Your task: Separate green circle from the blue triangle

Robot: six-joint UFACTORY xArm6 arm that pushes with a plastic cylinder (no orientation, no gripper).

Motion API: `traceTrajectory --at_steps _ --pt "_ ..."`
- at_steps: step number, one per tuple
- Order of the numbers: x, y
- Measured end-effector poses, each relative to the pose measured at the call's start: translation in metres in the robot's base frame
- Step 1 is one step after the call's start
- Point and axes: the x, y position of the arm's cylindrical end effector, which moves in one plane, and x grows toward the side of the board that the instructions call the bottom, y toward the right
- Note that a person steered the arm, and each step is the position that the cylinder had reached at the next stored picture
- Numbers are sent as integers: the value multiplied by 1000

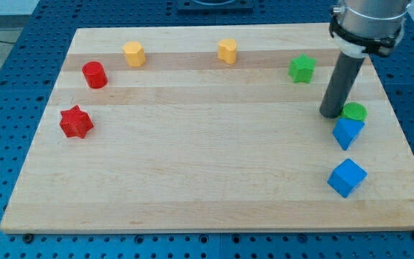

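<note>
- Rested my tip, bare end of dark rod w/ nothing grasped, on wooden board, just left of green circle block.
- Sat touching blue triangle block directly below, near view's right edge.
- Lay further down: blue cube block.
- Stood up-left of rod: green star block.
</note>
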Motion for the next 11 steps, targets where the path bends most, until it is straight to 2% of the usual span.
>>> traceTrajectory --at_steps 1,2,3,4,5,8,9,10,11 --pt "-3 -20" --pt "-27 -13" --pt "-57 61" --pt "-43 114" --pt "-35 124" --pt "-9 106" --pt "-3 50" --pt "29 68" --pt "48 61"
